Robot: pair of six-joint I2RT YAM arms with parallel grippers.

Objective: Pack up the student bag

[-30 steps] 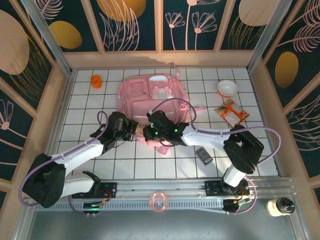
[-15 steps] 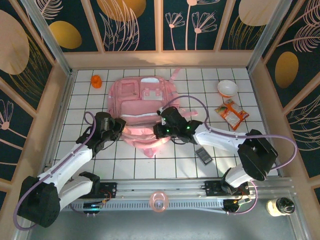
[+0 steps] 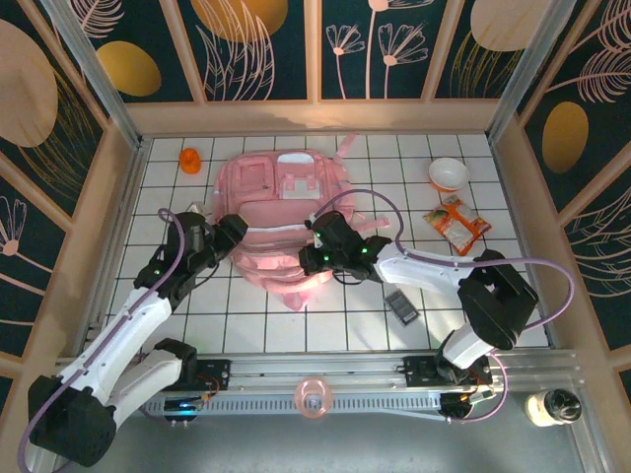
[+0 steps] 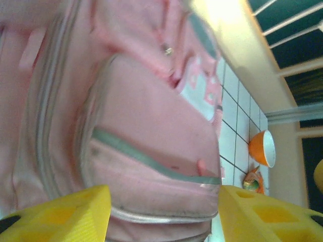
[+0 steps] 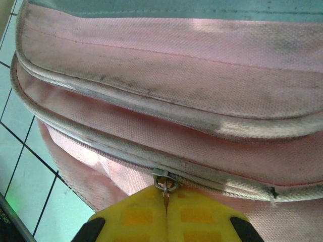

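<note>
one student bag (image 3: 286, 212) lies flat mid-surface (image 3: 256, 325), its contents hidden. the right pincer (image 5: 166, 209) is pinched tight on the bag's zipper pull (image 5: 165, 182). the left pincer (image 4: 164, 212) stands spread at the bag's left edge, holding nothing. one bowl (image 3: 449, 174) sits far right, with one orange packet (image 3: 456, 223) near it.

Left arm (image 3: 138, 317) and right arm (image 3: 424, 268): white tubular links joined by bulky black joint housings (the same build on both). A lavender cable (image 3: 360, 193) loops loosely along each arm. Black bases (image 3: 187, 372) with exposed wiring are bolted to a grey slotted rail (image 3: 325, 367). Small green lights (image 3: 325, 259) glow on the right wrist. Left gripper (image 4: 164, 204) and right gripper (image 5: 166, 196) carry bright yellow fingers (image 4: 60, 217) with shallow square recesses, black at the outer edges.
</note>
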